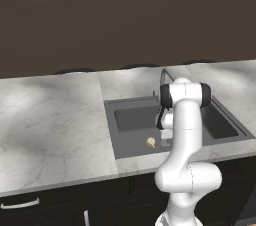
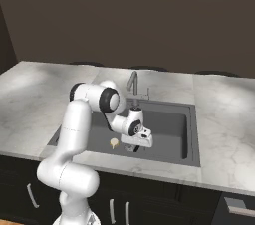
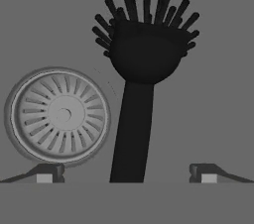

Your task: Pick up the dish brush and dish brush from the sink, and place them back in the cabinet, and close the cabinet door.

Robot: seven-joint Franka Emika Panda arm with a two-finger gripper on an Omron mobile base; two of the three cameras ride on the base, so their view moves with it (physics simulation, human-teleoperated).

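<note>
Jaws wide — gripper (image 3: 126, 173) straddles black dish brush (image 3: 141, 79) beside drain (image 3: 58, 114).

Black dish brush (image 3: 141, 74) between spread pincer (image 3: 126, 172) tips, round drain (image 3: 59, 115) beside handle

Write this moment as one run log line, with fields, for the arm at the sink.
gripper: open, over black brush handle | black brush: on sink floor beside drain, not gripped | cream brush: in sink

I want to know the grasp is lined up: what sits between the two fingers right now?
In the hand view, the black dish brush handle runs up between the open fingers, untouched, with the round drain just beside it.
</note>
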